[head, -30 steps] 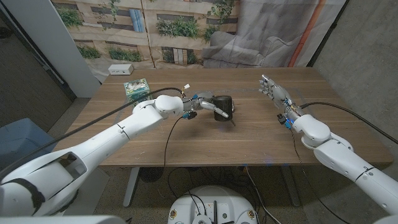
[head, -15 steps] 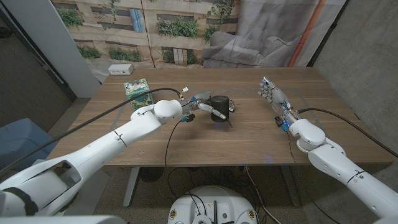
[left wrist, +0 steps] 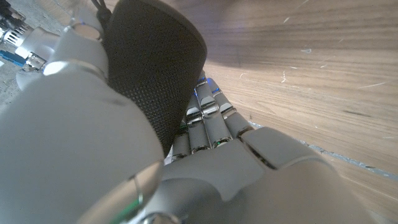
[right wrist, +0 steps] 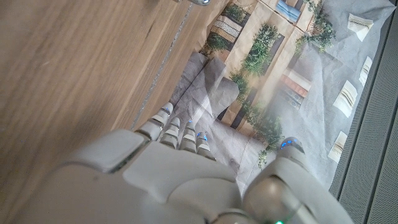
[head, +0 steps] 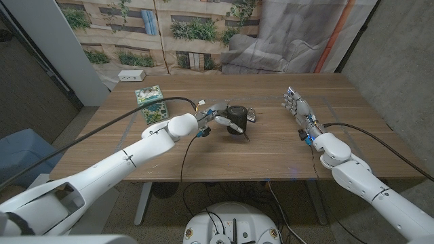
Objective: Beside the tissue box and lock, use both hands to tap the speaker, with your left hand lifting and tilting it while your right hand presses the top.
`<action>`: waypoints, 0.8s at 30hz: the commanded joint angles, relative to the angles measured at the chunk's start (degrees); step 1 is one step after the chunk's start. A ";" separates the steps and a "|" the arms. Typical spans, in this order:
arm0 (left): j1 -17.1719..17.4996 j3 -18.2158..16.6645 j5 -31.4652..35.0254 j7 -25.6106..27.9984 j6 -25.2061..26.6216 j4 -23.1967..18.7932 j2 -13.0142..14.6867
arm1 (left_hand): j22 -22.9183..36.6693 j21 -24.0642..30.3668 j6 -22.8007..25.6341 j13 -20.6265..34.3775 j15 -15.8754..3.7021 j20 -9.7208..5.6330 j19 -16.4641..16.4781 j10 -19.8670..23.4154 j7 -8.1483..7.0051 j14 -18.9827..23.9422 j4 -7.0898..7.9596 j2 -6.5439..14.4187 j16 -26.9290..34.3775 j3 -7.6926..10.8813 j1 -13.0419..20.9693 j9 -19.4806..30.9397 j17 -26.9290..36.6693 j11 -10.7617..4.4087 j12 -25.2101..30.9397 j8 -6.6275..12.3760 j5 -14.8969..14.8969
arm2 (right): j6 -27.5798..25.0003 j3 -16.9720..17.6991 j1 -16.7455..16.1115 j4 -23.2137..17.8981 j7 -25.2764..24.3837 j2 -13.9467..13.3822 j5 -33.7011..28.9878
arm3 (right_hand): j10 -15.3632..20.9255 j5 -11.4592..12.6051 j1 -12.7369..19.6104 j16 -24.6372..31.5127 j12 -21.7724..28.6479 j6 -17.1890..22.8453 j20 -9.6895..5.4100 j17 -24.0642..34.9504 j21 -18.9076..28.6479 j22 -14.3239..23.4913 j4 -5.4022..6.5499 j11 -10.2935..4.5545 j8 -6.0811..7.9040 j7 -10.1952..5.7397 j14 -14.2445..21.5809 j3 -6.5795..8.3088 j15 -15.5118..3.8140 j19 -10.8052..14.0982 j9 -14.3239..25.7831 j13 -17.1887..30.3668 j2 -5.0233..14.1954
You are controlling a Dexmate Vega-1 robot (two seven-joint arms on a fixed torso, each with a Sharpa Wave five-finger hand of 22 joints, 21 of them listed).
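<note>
Hidden: the left robot hand (head: 218, 116) covers the near side of the speaker (head: 237, 119).
Speaker: on the bench (head: 271, 146), wrapped by the left robot hand's fingers (left wrist: 205, 121).
Right robot hand (head: 296, 104): fingers apart, holding nothing, well to the speaker's right.
Tissue box (head: 150, 95): to the left of the left robot hand.

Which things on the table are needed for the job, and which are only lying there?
Needed: speaker, gripped by the left hand; right hand, apart from it, holding nothing.
Only lying there: tissue box, lock, white box.
</note>
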 commanded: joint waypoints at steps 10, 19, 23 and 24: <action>2.25 0.42 9.52 5.51 -6.38 5.27 -2.66 | -0.18 -1.84 13.01 -0.60 -10.22 -5.54 -2.62 15.18 -9.72 -8.04 1.73 14.49 -0.78 5.19 -2.84 0.39 -1.11 -16.19 -2.00 3.89 0.38 | 0.31 -1.04 1.82 3.98 -0.33 1.40 0.20 | 0.32 0.36 0.04 -0.14 -0.10 -0.16 0.27 0.06 0.07 0.21 -0.04 0.05 -0.29 -0.14 -0.11 0.17 0.29 0.13 0.17 0.07 0.79; 3.14 0.58 12.64 7.78 -6.45 6.28 -3.74 | -0.45 -3.98 12.64 -1.44 -9.69 -3.68 -6.34 14.21 -11.14 -10.31 1.82 14.14 -0.28 4.48 -3.87 0.31 -1.91 -16.70 -3.41 3.09 0.22 | 0.33 -1.50 3.10 5.65 0.01 1.57 -0.13 | 0.30 0.36 -0.03 -0.19 -0.18 -0.16 0.41 0.03 0.11 0.21 -0.13 0.00 -0.34 -0.09 -0.10 0.09 0.37 0.23 0.17 0.07 0.74; 3.35 0.73 13.63 8.05 -5.67 6.37 -4.02 | -0.44 -4.51 12.50 -1.96 -9.39 -3.08 -6.95 13.56 -12.29 -11.77 1.91 13.85 -0.52 4.18 -4.51 0.22 -2.44 -16.91 -4.12 2.59 0.19 | 0.65 -1.65 3.56 6.52 0.35 1.76 -0.06 | 0.28 0.36 -0.10 -0.20 -0.21 -0.12 0.55 0.03 0.10 0.21 -0.14 0.00 -0.35 -0.10 -0.10 0.05 0.41 0.24 0.17 0.08 0.73; 3.42 0.69 13.60 8.06 -5.68 6.47 -4.11 | -0.44 -4.62 12.53 -2.02 -9.34 -2.99 -7.15 13.54 -12.51 -11.91 1.92 13.81 -0.54 4.15 -4.60 0.20 -2.52 -16.92 -4.18 2.54 0.19 | 0.81 -1.67 3.67 6.79 0.41 1.90 0.00 | 0.30 0.36 -0.14 -0.22 -0.21 -0.13 0.57 0.04 0.10 0.21 -0.13 -0.03 -0.35 -0.08 -0.15 0.03 0.33 0.22 0.17 0.08 0.74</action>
